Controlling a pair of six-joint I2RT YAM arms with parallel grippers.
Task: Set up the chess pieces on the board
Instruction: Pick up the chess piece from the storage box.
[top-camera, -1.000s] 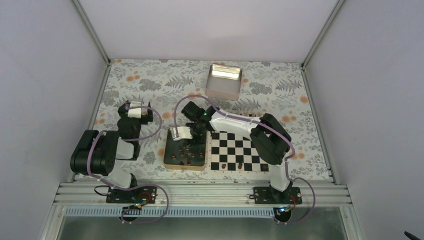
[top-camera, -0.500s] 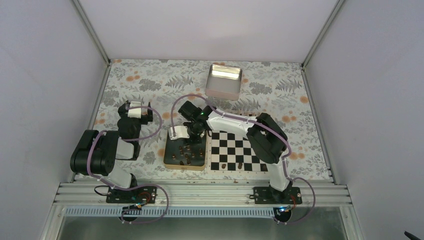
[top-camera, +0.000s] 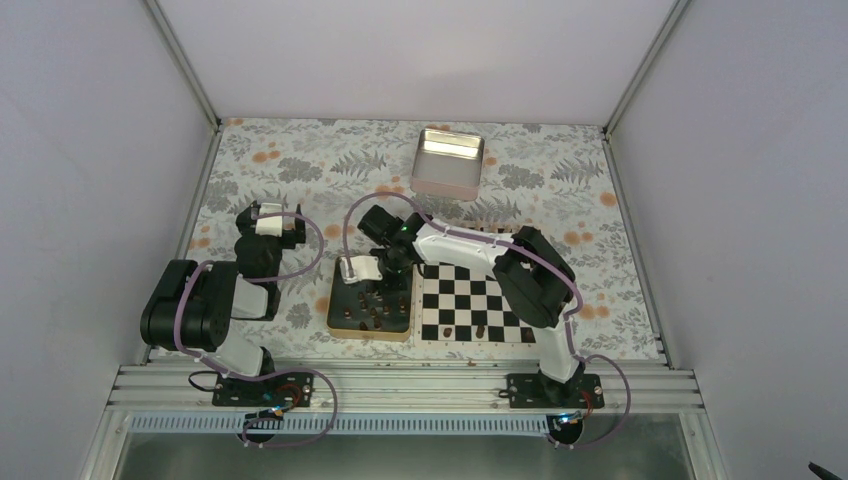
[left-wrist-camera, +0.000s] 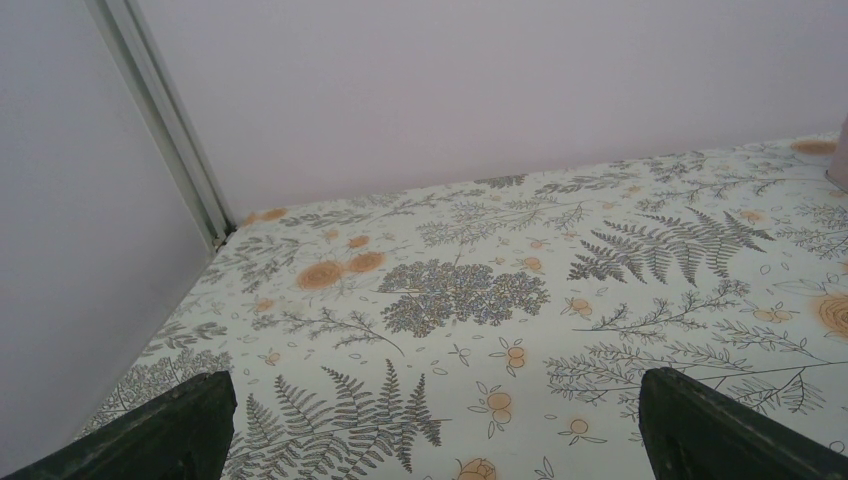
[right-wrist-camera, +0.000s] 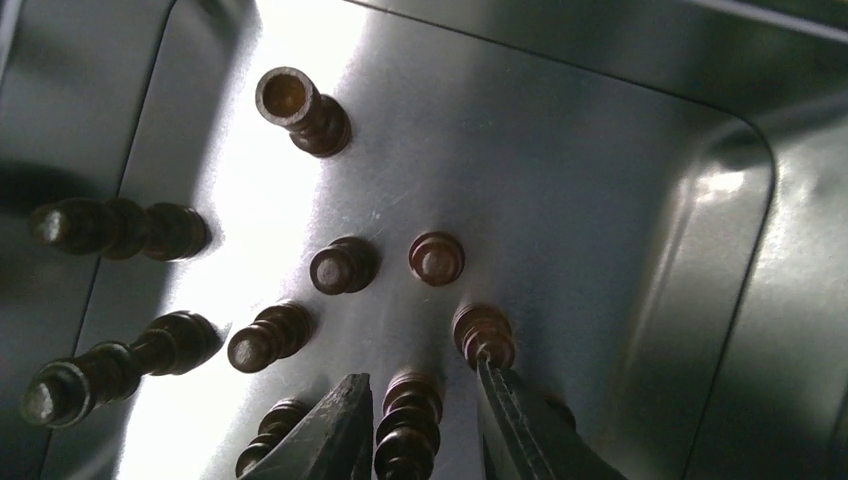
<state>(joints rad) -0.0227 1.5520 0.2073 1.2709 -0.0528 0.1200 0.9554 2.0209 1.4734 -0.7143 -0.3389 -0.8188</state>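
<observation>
Several dark brown chess pieces (right-wrist-camera: 342, 268) lie and stand in the gold-rimmed metal tray (top-camera: 368, 335), left of the black and white board (top-camera: 470, 285). A few pieces (top-camera: 448, 331) stand on the board's near row. My right gripper (right-wrist-camera: 425, 405) is low over the tray (right-wrist-camera: 600, 200), open. Its fingers straddle one piece (right-wrist-camera: 408, 420), with a gap on the right side. The right fingertip (right-wrist-camera: 500, 385) touches a neighbouring piece (right-wrist-camera: 483, 330). In the top view the right gripper (top-camera: 385, 275) is at the tray's far edge. My left gripper (left-wrist-camera: 432, 385) is open and empty over the floral cloth, far left of the tray (top-camera: 270, 215).
A silver tin (top-camera: 448, 160) stands at the back of the table, beyond the board. The cell's white walls close in left, right and back. The right arm (top-camera: 470, 245) reaches across the board's far left corner.
My right gripper has shifted a little over the tray's far part and sits slightly lower. The left arm has not moved.
</observation>
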